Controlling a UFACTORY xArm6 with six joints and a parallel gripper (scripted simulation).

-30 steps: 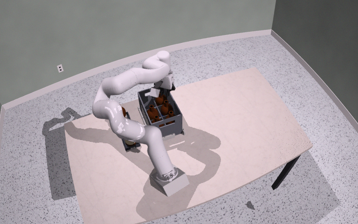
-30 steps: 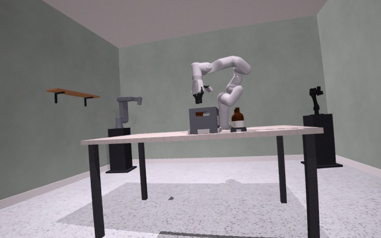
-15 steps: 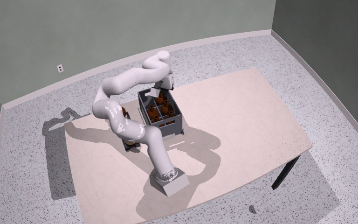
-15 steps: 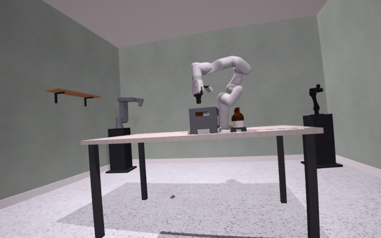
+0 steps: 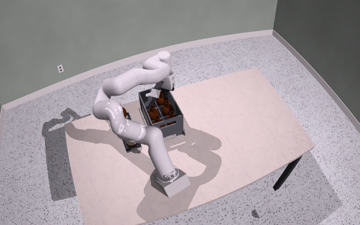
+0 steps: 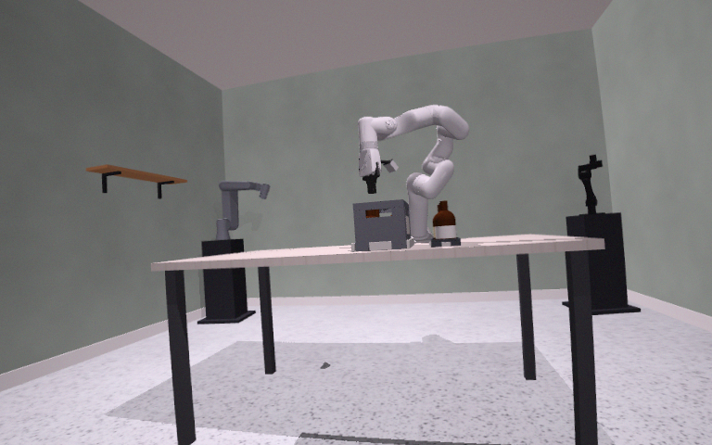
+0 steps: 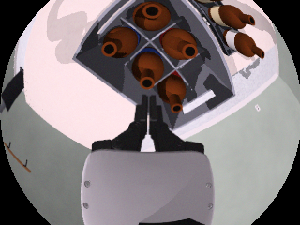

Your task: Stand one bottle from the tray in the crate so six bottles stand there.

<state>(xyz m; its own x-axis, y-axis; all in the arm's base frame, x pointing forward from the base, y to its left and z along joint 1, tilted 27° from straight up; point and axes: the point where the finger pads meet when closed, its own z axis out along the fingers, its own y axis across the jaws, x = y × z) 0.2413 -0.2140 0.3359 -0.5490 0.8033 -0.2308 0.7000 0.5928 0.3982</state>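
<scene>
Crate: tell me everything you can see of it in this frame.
The crate is a dark grey, rigid-looking box, open on top, split by thin dividers into six cells. One wall has a handle slot. It stands level on the table, beside the tray. Five brown bottles stand upright in it, one per cell; the sixth cell looks empty. The shut, empty pincer hangs above the crate, not touching it.

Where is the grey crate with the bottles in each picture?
Top view: the crate sits mid-table, left of centre, beside the arm's elbow.
Exterior view: the crate stands on the table, centre, under the shut gripper.
Wrist view: the crate fills the upper middle, above the gripper.
Shared landmark: the tray of bottles next to it.
</scene>
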